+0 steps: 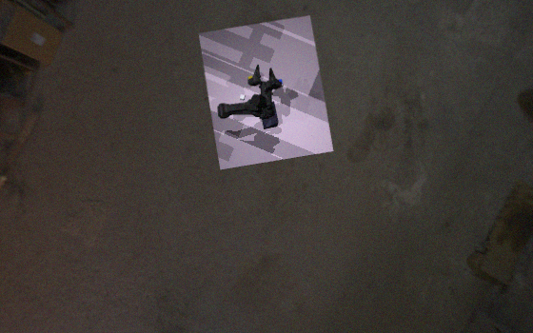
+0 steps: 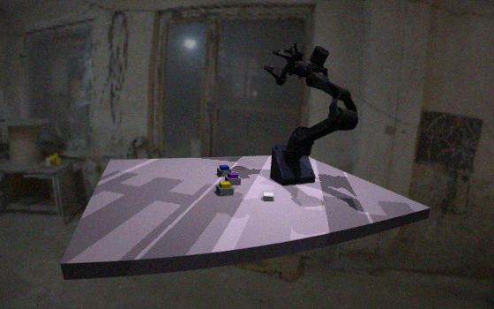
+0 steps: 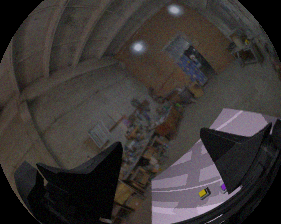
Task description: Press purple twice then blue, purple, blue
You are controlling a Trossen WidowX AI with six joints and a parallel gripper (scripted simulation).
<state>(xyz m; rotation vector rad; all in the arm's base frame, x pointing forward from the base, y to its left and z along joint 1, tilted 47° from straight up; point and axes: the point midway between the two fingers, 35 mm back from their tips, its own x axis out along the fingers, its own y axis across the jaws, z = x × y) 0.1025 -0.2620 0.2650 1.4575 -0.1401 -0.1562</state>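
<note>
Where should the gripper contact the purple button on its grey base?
Its purple cap, from straight above: the flat top faces up and travels down. The blue button and yellow button sit close either side, so avoid sideways approaches. The open gripper hangs high, probably better shut first.

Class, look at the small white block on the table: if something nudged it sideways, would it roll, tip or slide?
The white block looks low with flat faces, so it would probably slide, not roll. It seems squat, so tipping is unlikely. Being small, it is likely light and easily shifted; the open hand hangs high above.
</note>
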